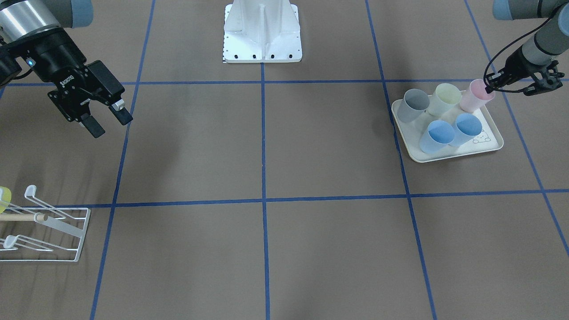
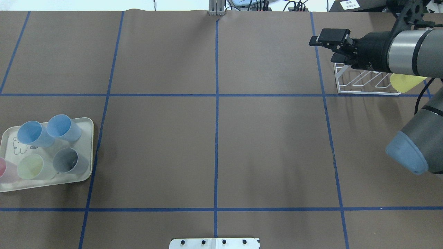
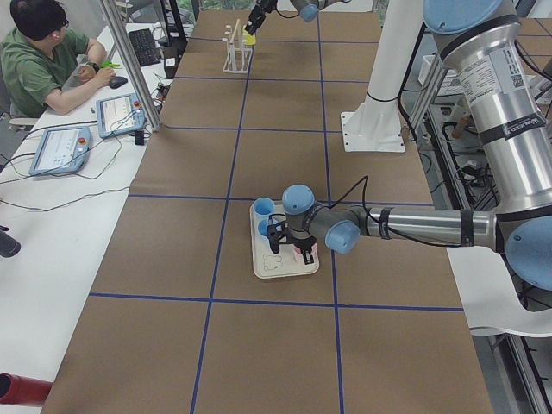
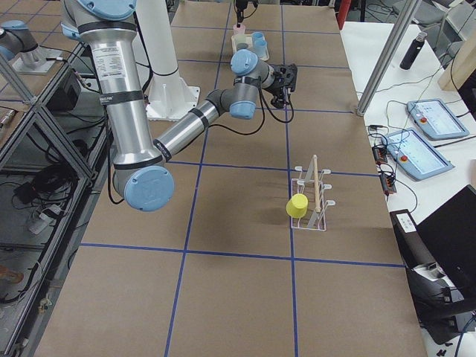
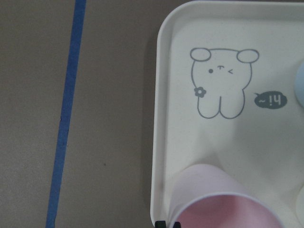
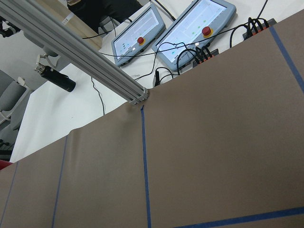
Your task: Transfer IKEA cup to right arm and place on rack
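Right gripper (image 1: pixel 111 124) hung open and empty, upper left. Left gripper (image 1: pixel 490 84) sat at the pink cup's (image 1: pixel 472 100) rim, upper right; it gripped the cup. Tray (image 1: pixel 491 146) held that cup plus four other cups (image 1: pixel 438 137). Rack (image 1: pixel 66 222), lower left, carried one yellow cup (image 1: pixel 3 198).

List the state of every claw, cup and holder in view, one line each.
tray, lying flat, holds five cups
rack, standing upright
pink cup, upright on the tray
left claw, at the pink cup's rim, closed on it
right claw, open, empty, in the air
grey cup, upright on the tray
pale yellow cup, upright on the tray
two blue cups, upright on the tray
yellow cup, hung on the rack
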